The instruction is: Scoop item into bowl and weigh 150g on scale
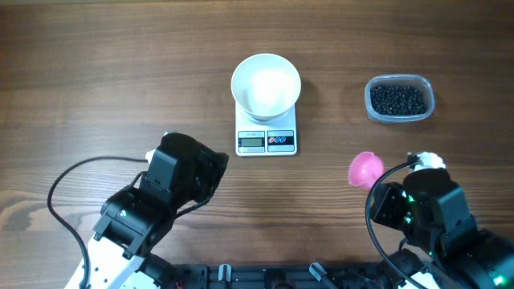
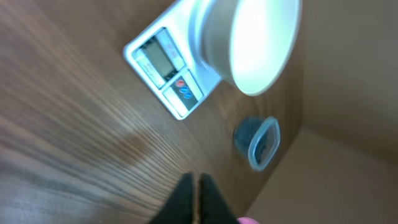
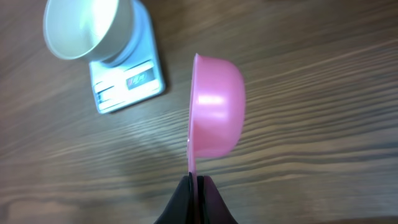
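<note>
A: While overhead hides each grip, what do the wrist views add?
B: The right pincer (image 3: 195,182) pinches the pink scoop (image 3: 214,106); the left pincer (image 2: 195,186) is pressed together. The bowl (image 1: 266,83) sits on the scale (image 1: 266,142), beads (image 1: 397,99) in the tub (image 1: 369,100).

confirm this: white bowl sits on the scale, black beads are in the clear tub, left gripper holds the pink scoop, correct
One slip: the right gripper, not the left gripper, holds the pink scoop, as the right wrist view shows. Rest is correct: bowl on scale, beads in tub.
</note>
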Robot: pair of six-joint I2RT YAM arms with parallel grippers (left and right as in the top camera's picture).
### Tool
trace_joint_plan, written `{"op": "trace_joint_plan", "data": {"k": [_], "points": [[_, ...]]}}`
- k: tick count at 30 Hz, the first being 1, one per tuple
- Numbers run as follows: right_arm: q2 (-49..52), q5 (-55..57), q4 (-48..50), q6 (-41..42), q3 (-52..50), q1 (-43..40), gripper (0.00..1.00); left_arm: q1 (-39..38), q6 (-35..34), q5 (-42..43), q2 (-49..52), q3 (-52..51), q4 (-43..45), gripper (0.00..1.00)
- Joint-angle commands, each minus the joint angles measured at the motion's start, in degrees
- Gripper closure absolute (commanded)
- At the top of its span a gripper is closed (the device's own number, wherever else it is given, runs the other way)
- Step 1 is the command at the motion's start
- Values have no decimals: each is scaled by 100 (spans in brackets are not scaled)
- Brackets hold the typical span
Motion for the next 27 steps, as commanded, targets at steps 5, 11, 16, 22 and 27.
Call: {"op": "trace_joint_plan", "data": {"k": [5, 11, 16, 22, 27], "points": [[566, 1147, -562, -103, 1174, -20, 96, 24, 2809, 636, 459, 236, 225, 96], [1370, 1394, -769, -107, 1803, -20, 96, -35, 4638, 667, 1801, 1451, -837, 96], [1873, 1419, -680, -98, 1829, -48, 96, -341, 5379, 210, 2857, 2006, -911, 96], [2249, 1410, -398, -59, 1829, -310, 96, -793, 5396, -31, 3834, 2004, -306, 96], [2284, 1364, -205, -87, 1829, -638, 96, -1207, 5390, -896, 4378, 2002, 142, 96]]}}
